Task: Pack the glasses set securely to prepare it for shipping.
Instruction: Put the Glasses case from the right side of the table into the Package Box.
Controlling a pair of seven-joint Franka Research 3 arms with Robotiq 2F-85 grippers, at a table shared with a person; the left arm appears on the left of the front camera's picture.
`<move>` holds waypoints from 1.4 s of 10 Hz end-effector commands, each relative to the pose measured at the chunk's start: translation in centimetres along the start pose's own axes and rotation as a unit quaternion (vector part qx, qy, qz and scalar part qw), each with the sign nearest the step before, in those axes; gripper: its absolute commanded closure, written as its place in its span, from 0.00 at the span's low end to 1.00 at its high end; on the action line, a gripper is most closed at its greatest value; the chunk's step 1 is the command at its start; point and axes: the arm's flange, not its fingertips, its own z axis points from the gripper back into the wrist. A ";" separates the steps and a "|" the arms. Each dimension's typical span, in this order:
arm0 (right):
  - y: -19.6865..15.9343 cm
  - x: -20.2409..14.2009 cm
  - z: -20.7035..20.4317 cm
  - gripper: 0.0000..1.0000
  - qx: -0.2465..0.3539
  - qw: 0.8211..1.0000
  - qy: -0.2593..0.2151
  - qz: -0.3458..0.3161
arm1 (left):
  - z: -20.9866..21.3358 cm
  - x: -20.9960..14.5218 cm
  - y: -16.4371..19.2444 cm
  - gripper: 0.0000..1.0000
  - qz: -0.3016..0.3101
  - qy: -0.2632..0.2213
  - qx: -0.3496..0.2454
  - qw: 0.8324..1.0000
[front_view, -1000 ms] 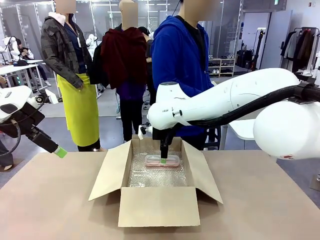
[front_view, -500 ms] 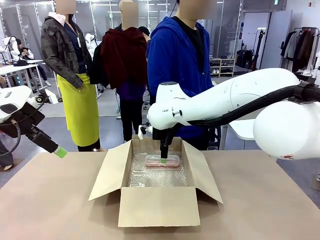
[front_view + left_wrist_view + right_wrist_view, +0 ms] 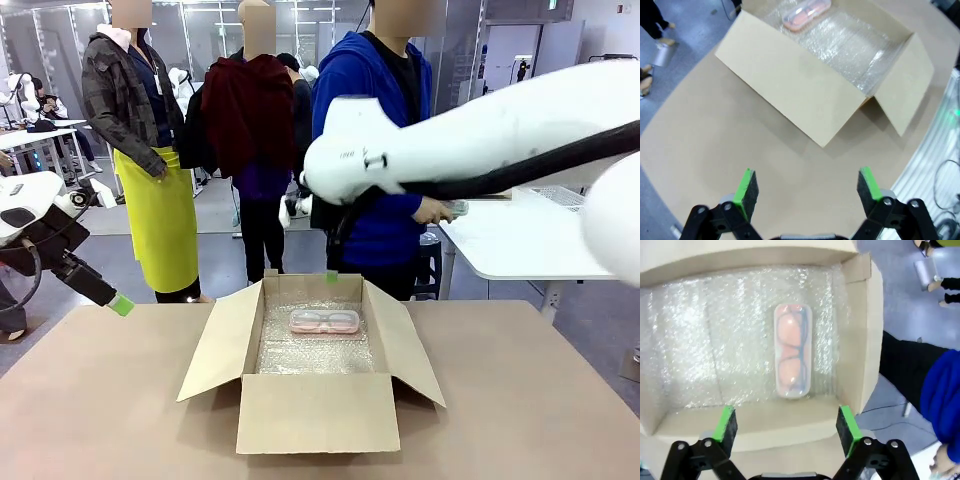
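We see a brown bench (image 3: 90, 400) carrying an open cardboard box (image 3: 316, 412) at its middle, its flaps spread outward and its bottom lined with bubble wrap (image 3: 300, 354). Beyond the far edge stands a person in a blue jacket (image 3: 365, 120). A person in a yellow apron (image 3: 160, 200) and another in a dark red top (image 3: 250, 110) stand farther back in the room. A white table (image 3: 520, 235) sits off to the right. The pink case (image 3: 793, 358) lies flat on the bubble wrap close to the box's far wall, its long side running along that wall, with a pair of glasses showing through it. The right arm (image 3: 480, 140) reaches in from the right, high over the box. Its wrist view looks straight down, and the right tool (image 3: 786, 424) hangs above the case, well apart from it, with its pads spread wide and nothing between them. The left arm (image 3: 30, 215) sits at the bench's left edge, angled downward. The left tool (image 3: 806, 187) hovers over bare bench beside the box, its pads likewise wide apart and empty.
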 end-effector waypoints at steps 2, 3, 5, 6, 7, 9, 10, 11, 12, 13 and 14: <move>5.6 -7.6 1.9 0.00 -0.020 0.993 -0.091 -0.076 | 0.1 0.0 0.1 0.00 -0.001 -0.006 -0.004 1.000; 6.7 -9.6 2.5 0.00 -0.026 0.990 -0.093 -0.099 | 0.1 0.0 0.1 0.00 -0.001 -0.006 -0.004 1.000; 10.0 -15.2 4.2 0.00 -0.058 0.970 -0.165 -0.170 | 0.1 0.0 0.1 0.00 -0.001 -0.006 -0.004 1.000; 12.0 -17.7 4.4 0.00 -0.062 0.961 -0.167 -0.212 | 0.1 0.0 0.1 0.00 -0.001 -0.006 -0.004 1.000; 13.7 -20.1 4.7 0.00 -0.067 0.950 -0.169 -0.254 | 0.1 0.0 0.1 0.00 -0.001 -0.006 -0.004 1.000; 16.8 -24.0 5.6 0.00 -0.069 0.921 -0.193 -0.332 | 0.1 0.0 0.1 0.00 -0.001 -0.006 -0.004 1.000; 18.4 -26.3 5.8 0.00 -0.058 0.907 -0.188 -0.373 | 0.1 0.0 0.1 0.00 -0.001 -0.006 -0.004 1.000; 19.9 -28.3 6.5 0.00 -0.055 0.894 -0.186 -0.404 | 0.1 0.0 0.1 0.00 -0.001 -0.006 -0.004 1.000; 21.0 -29.4 7.1 0.00 -0.055 0.883 -0.194 -0.425 | 0.1 0.0 0.1 0.00 -0.001 -0.006 -0.004 1.000; 21.8 -29.9 7.6 0.00 -0.057 0.877 -0.197 -0.435 | 0.1 0.0 0.1 0.00 -0.001 -0.006 -0.004 1.000; 22.1 -29.9 7.5 0.00 -0.048 0.875 -0.187 -0.445 | 0.1 0.0 0.1 0.00 -0.001 -0.006 -0.004 1.000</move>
